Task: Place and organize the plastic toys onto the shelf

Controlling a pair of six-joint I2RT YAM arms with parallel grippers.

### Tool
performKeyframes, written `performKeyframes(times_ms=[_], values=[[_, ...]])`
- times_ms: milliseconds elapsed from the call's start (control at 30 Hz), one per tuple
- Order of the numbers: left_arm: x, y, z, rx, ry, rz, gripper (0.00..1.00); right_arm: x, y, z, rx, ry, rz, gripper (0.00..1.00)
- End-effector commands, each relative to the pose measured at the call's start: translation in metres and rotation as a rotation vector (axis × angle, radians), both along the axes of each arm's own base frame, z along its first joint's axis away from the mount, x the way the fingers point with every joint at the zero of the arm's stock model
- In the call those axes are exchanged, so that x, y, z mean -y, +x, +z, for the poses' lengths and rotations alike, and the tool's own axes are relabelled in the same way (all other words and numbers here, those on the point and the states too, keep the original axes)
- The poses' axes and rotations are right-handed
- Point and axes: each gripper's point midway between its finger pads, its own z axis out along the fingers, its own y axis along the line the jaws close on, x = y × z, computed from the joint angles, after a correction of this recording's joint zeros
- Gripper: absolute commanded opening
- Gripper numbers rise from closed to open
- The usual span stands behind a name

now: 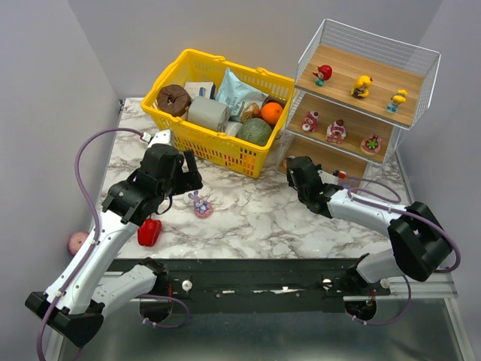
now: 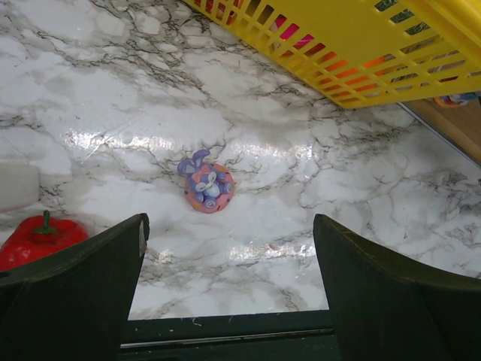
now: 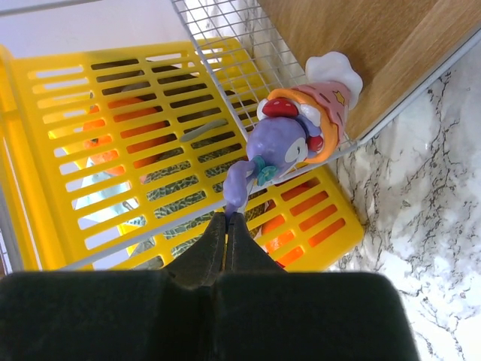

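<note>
- Right gripper (image 3: pixel 225 226): jaws pinched tight on a thin part of a purple bunny toy (image 3: pixel 289 139), which is held at the front edge of the shelf's (image 1: pixel 346 94) lowest board.
- Left gripper (image 2: pixel 229 226): jaws spread wide, gripping nothing. A pink bunny toy (image 2: pixel 207 184) lies on the marble table (image 2: pixel 113 113) at their 12 o'clock.
- Shelf: at the table's 2 o'clock, with three toys on each of the upper two tiers.
- Yellow basket (image 1: pixel 218 150): at the table's 12 o'clock.

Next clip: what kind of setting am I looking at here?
Probably a staged robot test cell, not a home: plain grey walls box in a marble-patterned table, a left arm and right arm are bolted at its near edge, and a yellow basket and shelf hold props.
</note>
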Motion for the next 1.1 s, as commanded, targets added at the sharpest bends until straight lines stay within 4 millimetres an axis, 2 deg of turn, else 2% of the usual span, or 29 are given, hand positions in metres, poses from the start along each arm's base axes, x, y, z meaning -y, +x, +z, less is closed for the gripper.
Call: performKeyframes(times_ms=[0,233,567,800,1067], values=[[-0.01,0.001,0.008,0.018,0.01,0.043,0.99,0.019,0.012,0.034,0.054,0.627,-0.341,0.01],[-0.011,0.001,0.008,0.02,0.011,0.054,0.99,0.025,0.007,0.023,0.01,0.588,-0.357,0.01],[-0.012,0.002,0.006,0.016,0.011,0.062,0.99,0.028,0.01,0.021,0.01,0.592,-0.365,0.04],[-0.013,0.002,0.006,0.014,0.016,0.065,0.99,0.034,0.016,0.027,0.031,0.597,-0.383,0.2],[-0.013,0.002,0.004,0.01,0.015,0.066,0.99,0.04,0.018,0.029,0.049,0.602,-0.398,0.25]])
